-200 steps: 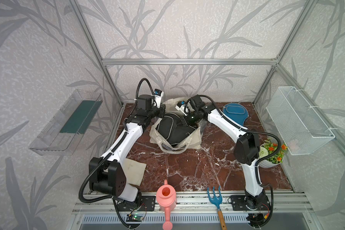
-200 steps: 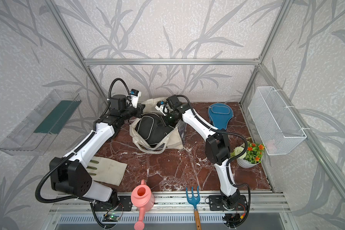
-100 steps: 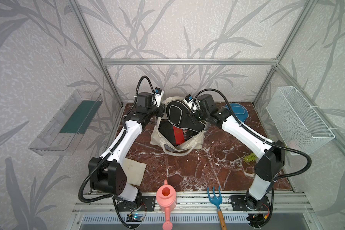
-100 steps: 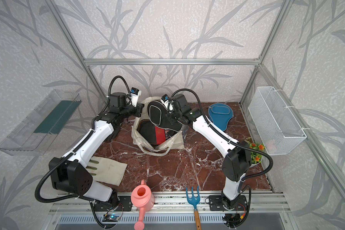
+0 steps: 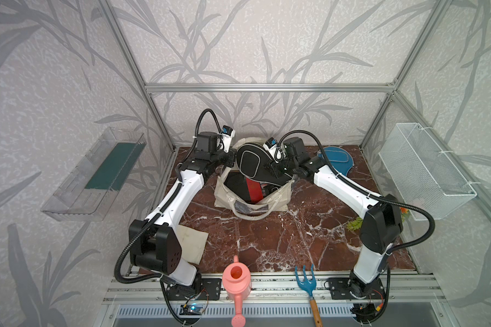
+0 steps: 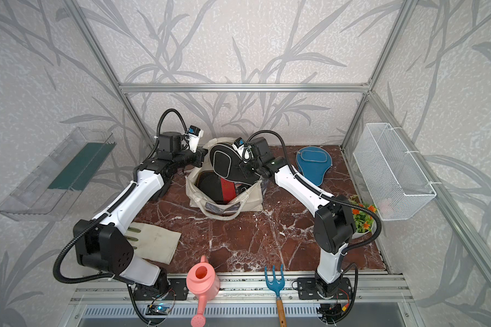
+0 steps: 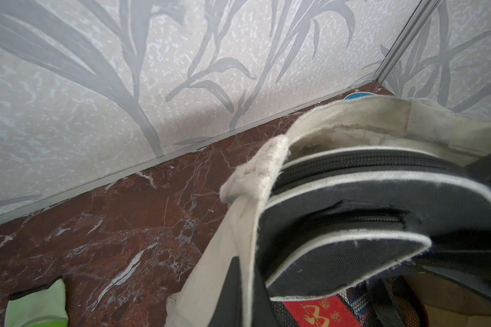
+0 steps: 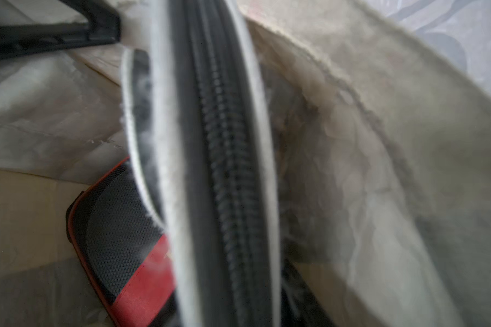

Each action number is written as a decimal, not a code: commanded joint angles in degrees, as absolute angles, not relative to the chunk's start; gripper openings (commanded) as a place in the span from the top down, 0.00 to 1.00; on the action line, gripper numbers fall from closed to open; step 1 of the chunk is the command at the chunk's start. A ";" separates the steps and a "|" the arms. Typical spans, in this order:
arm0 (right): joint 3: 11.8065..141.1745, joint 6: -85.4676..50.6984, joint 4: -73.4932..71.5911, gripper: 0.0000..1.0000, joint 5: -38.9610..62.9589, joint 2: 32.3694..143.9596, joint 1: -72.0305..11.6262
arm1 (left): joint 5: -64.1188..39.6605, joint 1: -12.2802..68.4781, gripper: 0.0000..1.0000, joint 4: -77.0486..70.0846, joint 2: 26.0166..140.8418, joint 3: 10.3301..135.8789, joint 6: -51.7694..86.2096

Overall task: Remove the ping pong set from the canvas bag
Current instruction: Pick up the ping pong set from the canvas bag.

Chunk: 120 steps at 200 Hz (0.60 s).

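Your right gripper (image 5: 270,170) meets the black paddle case (image 5: 248,162), tilted up over the mouth of the canvas bag (image 5: 224,195), but the case hides its jaws, so you cannot tell if they clamp. Your left gripper (image 5: 229,160) is closed, seemingly pinching the bag's rim; a red-and-black case (image 5: 253,190) lies half-hidden inside.

Pale walls (image 5: 238,42) printed with grey leaves enclose a red-brown marble table (image 5: 267,240), framed by aluminium rails (image 5: 267,87). A clear tray (image 5: 68,203) hangs at nine o'clock, a white wire basket (image 5: 425,175) at three.
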<state>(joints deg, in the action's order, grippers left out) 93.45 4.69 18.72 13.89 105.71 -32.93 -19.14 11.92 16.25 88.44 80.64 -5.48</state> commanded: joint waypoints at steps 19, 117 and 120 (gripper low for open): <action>96.52 3.42 21.24 1.00 19.95 108.26 -32.65 | -21.62 12.13 1.00 13.59 85.78 81.33 -7.03; 102.56 4.05 27.92 1.00 16.48 95.79 -33.84 | -15.58 12.04 1.00 14.74 83.75 80.74 -7.87; 102.64 3.85 27.89 1.00 16.29 95.33 -33.82 | -15.49 12.04 1.00 14.85 83.69 80.78 -7.84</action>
<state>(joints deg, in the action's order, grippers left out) 98.65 4.47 28.27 17.52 103.96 -33.71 -16.73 11.62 17.56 86.91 80.31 -6.37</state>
